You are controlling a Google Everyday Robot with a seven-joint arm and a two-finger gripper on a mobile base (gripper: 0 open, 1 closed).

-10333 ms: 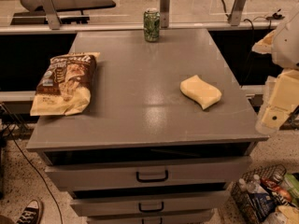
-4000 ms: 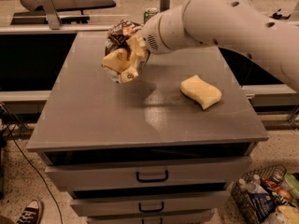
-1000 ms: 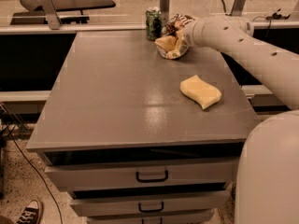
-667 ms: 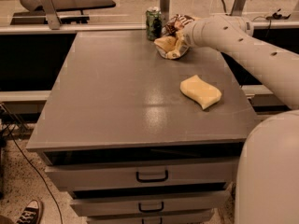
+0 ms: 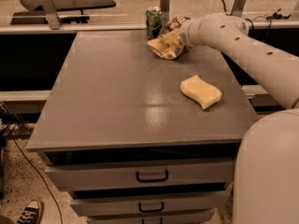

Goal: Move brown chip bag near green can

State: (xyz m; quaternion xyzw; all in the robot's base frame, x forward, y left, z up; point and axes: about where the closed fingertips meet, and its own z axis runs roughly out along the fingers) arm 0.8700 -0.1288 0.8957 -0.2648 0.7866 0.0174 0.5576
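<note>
Where the grey bench [image 5: 117, 106] with its drawers fills the middle of the frame, the white arm [image 5: 243, 45] is seen reaching in from the right edge, with its gripper [image 5: 180, 31] set at upper centre over the far edge. The brown chip bag [image 5: 166, 43] lies there crumpled on the bench, the fingers open above it. A pale-yellow sponge [image 5: 201, 91] is laid right of centre, well apart, and the green can [image 5: 153, 22] is stood upright just left of the bag.
</note>
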